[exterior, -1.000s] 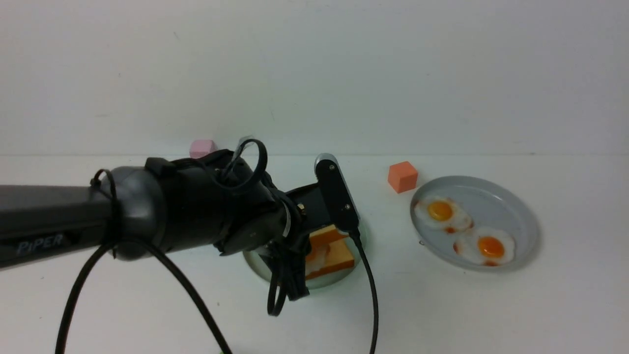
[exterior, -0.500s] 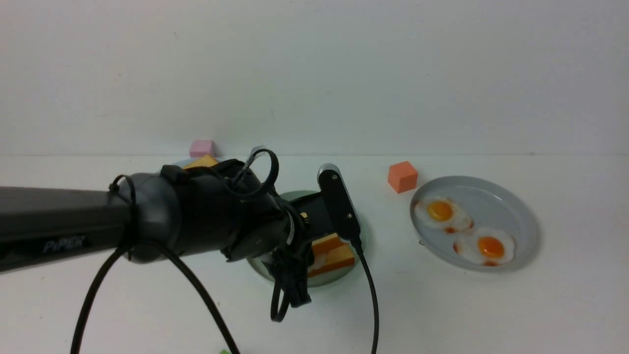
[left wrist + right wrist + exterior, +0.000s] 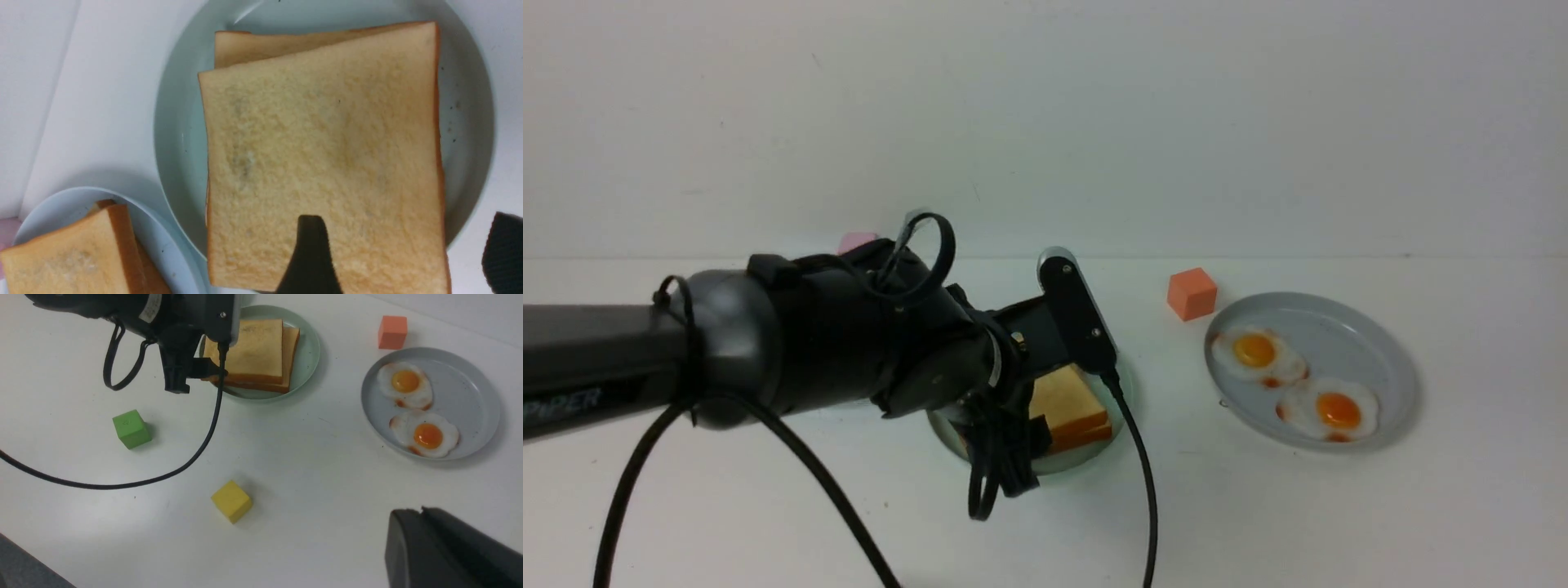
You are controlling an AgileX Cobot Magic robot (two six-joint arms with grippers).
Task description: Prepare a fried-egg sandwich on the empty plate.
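Since the fried-egg sandwich (image 3: 1072,404) sits assembled on the mint-green plate (image 3: 1086,467), top slice flat on the lower one and a bit skewed so a strip of the lower slice shows, the stacking step looks done. The egg itself is hardly visible: only a thin pale line between the crusts in the right wrist view, so its being inside is a judgement. The left arm (image 3: 768,351) hangs right over the plate. The left fingers (image 3: 309,253) are spread wide and gripping nothing, one over the top slice's edge, the other off past the plate rim; I can't tell if the near one touches the bread. The wide spread suits letting the slice lie flat and lifting off without dragging it. The right fingers (image 3: 441,547) are pressed together and empty, parked well apart from everything, probably to stay clear of the left arm's workspace. The spare toast pile (image 3: 61,261) sits on the light blue plate (image 3: 163,245) just beside the mint one, a short reach for the left arm. Two fried eggs (image 3: 1255,351) are left on the grey-blue plate (image 3: 1388,343) on the right side. The orange cube (image 3: 1192,293), green cube (image 3: 130,428), yellow cube (image 3: 231,500) and pink cube (image 3: 856,242) lie scattered on the white surface (image 3: 1258,506), likely distractors. The risk is a finger nudging the skewed top slice on the way up.
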